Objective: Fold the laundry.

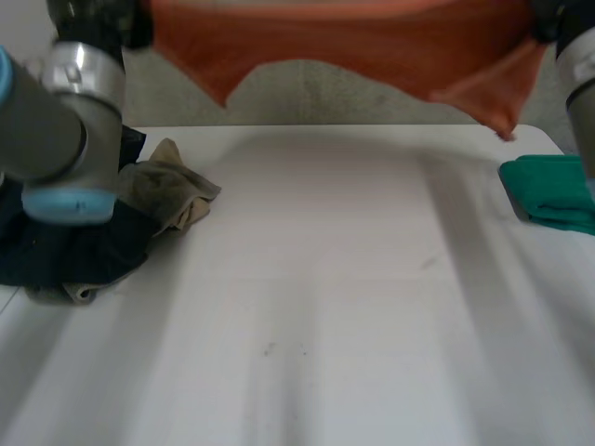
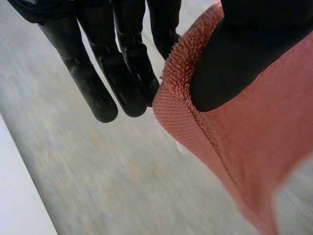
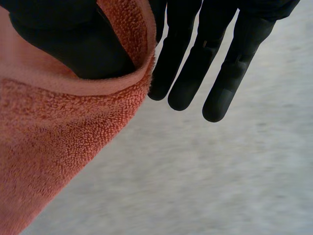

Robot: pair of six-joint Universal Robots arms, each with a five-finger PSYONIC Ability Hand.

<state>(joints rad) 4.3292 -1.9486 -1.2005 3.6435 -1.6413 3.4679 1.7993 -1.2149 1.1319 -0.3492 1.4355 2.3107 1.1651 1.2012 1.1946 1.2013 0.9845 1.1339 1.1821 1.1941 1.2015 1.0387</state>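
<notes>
White flat table [image 1: 325,307], mostly bare in the middle. Orange terry towel [image 1: 372,46] hangs in the air over the far edge of the table, stretched wide between both hands, with its lower edge sagging in points and clear of the tabletop. Grey left arm [image 1: 56,121] is big at near left, and the right arm [image 1: 581,84] is at far right. Dark crumpled clothing pile [image 1: 65,251] sits on the left side of the table. Folded green cloth [image 1: 553,190] is at the right edge. Beige rumpled cloth [image 1: 172,190] lies against the dark pile's right side. Left hand [image 2: 234,54] has its thumb clamped on the towel's hemmed edge, other fingers [image 2: 98,83] straight. Right hand [image 3: 73,44] has the towel edge wrapped over its thumb and pinched, fingers [image 3: 220,83] straight.
</notes>
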